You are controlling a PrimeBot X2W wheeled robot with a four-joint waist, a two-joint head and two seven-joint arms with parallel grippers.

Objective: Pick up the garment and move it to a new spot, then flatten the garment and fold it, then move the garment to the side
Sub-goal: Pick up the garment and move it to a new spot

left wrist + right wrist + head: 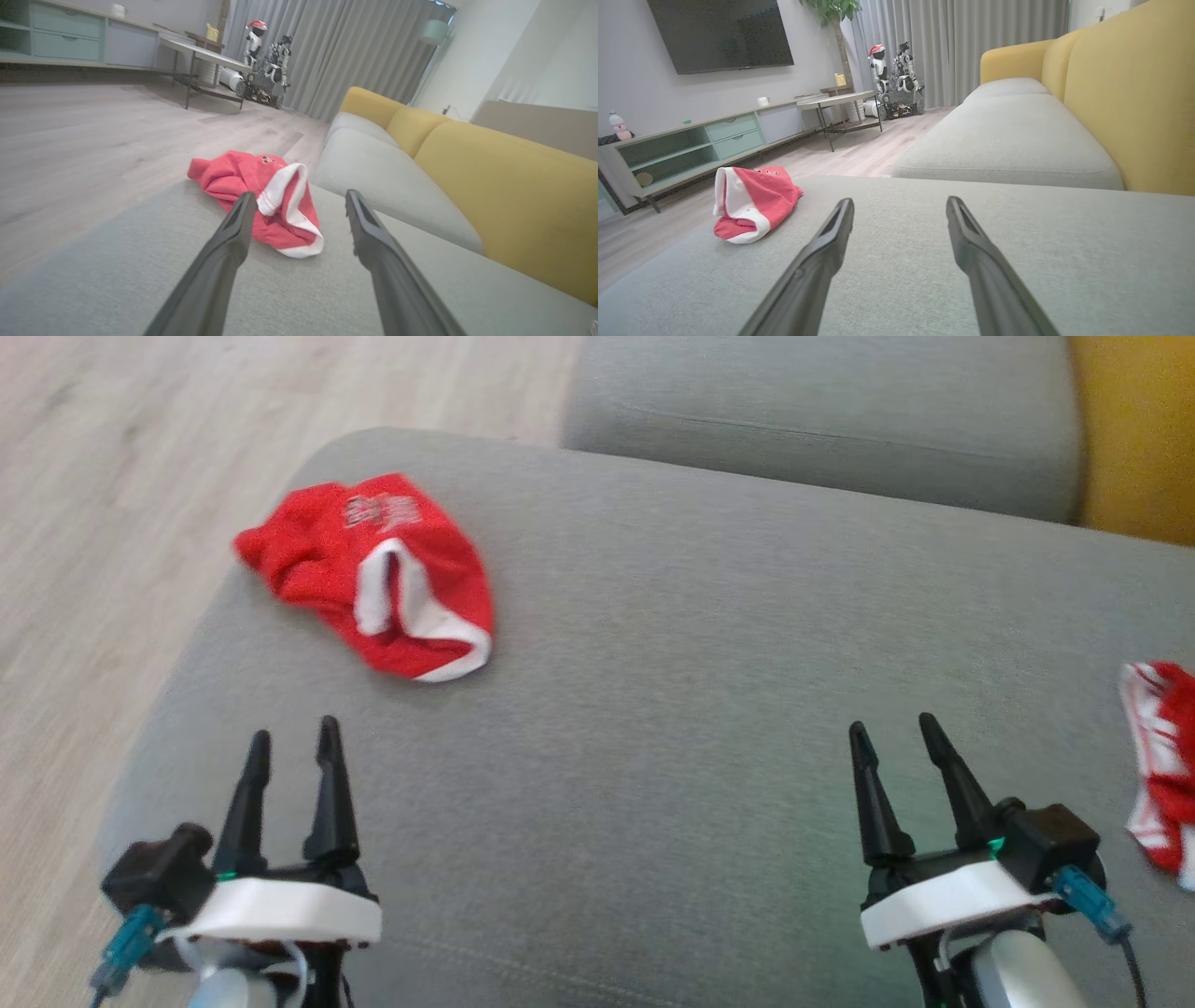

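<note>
Lying crumpled, red garment point(313, 549); beneath it, grey cushion point(653, 709)

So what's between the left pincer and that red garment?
Nothing but bare grey sofa cushion lies between the left pincer and the red garment; the head view shows it.

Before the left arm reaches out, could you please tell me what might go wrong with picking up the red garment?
The red garment lies crumpled close to a rounded corner of the grey seat cushion; a nudge from the open left gripper could slide it onto the wooden floor.
Its white-trimmed layers are bunched, so a pinch may catch only one layer.
A second red-and-white garment at the right might be confused with it.
</note>
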